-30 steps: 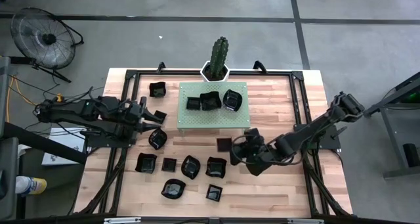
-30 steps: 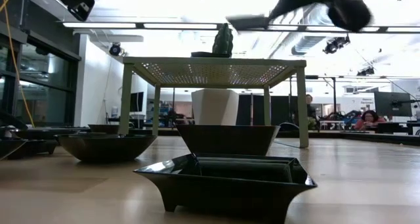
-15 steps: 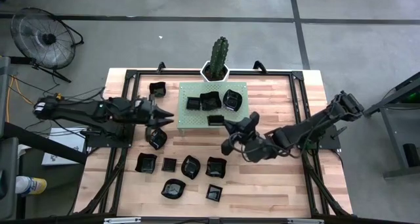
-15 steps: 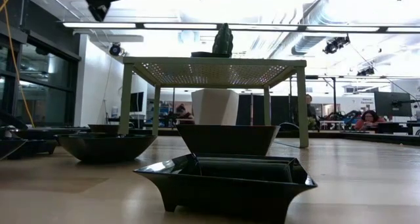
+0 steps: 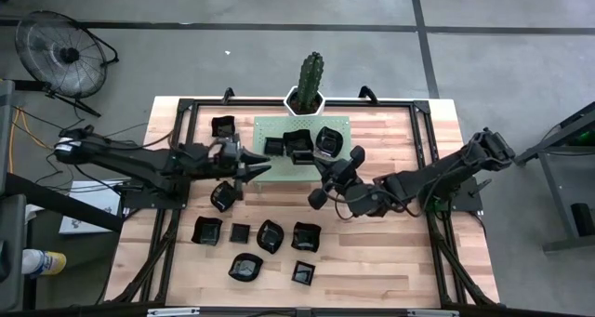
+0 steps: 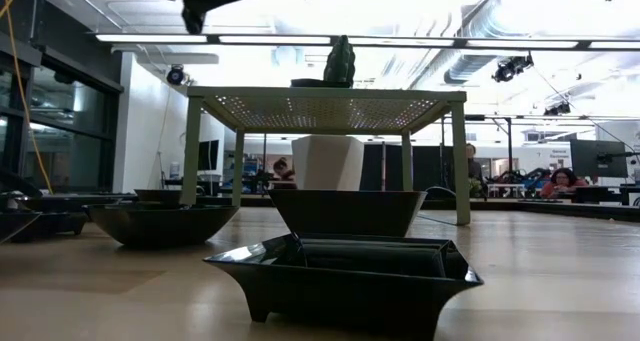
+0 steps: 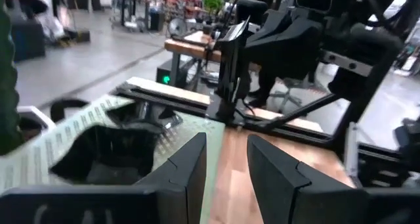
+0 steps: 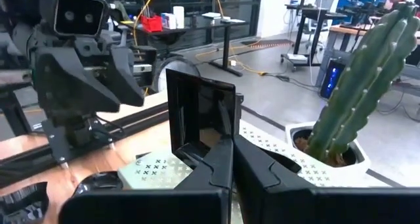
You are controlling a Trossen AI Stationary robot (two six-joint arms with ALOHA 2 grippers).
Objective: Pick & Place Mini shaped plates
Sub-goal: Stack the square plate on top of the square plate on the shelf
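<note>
Both arms have swung inward over the last second: the right gripper (image 5: 321,159), which hung over the bare wood beside the loose plates, now sits at the near right edge of the pale green perforated stand (image 5: 337,175), and the left gripper (image 5: 263,167) has come across from the table's left side to the stand's near left corner.

Pinched edge-on between the right gripper's closed fingers (image 8: 220,159) is a small square black plate (image 8: 200,115). In the right wrist view it stands upright on its rim, its hollow face turned toward the camera, with the potted cactus (image 8: 363,79) behind it.

The left gripper's fingers (image 7: 190,163) stand parted with an open gap and nothing between them; they point across the stand toward the right arm.

On the stand lie three black plates in a row (image 5: 299,142), the right-hand one rounder and glossier. A further plate (image 5: 223,125) rests on the wood left of the stand, another (image 5: 223,195) just below the left gripper, and six more are scattered on the front half of the butcher-block table (image 5: 390,261). How each of these is shaped is hard to tell from above.

From table height, a rectangular plate (image 6: 345,276) fills the foreground, long side across the view, with deeper bowls behind it and the stand's legs beyond. Behind is an open workshop with ceiling strip lights, and a floor fan (image 5: 58,52) stands off the table's far left corner.
</note>
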